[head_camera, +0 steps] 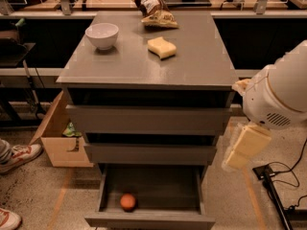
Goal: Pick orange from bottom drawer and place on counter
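The orange lies in the open bottom drawer, left of its middle, near the front. The grey counter tops the cabinet. My arm's white joint hangs at the right of the cabinet. The cream gripper points down beside the cabinet's right side, level with the middle drawer. It is above and to the right of the orange and well apart from it.
On the counter stand a white bowl, a pale yellow sponge and a snack bag. A cardboard box sits left of the cabinet, with someone's shoes beside it. A stand with cables lies on the floor at right.
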Robot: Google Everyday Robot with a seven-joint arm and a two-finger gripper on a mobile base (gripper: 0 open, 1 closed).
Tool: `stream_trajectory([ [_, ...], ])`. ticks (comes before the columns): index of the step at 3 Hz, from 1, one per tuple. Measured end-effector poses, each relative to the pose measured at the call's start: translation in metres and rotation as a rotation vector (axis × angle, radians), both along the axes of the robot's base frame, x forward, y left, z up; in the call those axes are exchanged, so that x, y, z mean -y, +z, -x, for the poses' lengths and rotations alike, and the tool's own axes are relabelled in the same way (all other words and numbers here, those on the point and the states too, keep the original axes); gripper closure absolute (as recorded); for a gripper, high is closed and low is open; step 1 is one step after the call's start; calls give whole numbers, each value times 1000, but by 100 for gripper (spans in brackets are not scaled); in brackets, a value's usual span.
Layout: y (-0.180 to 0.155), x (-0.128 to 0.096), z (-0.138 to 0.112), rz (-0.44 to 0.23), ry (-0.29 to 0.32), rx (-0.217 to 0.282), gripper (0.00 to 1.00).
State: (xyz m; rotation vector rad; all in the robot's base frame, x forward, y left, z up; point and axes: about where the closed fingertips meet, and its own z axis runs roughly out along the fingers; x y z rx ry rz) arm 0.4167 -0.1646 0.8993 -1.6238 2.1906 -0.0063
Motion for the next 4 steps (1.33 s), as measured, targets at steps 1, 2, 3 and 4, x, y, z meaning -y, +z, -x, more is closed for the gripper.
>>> stream_trajectory([
  [1, -31, 0, 3, -55, -38, -58, 0],
  [2, -97, -9, 4, -121, -96, -159, 0],
  [3, -167, -24, 5, -157, -156, -231, 0],
  [4, -235, -47, 13, -212, -230, -281, 0],
])
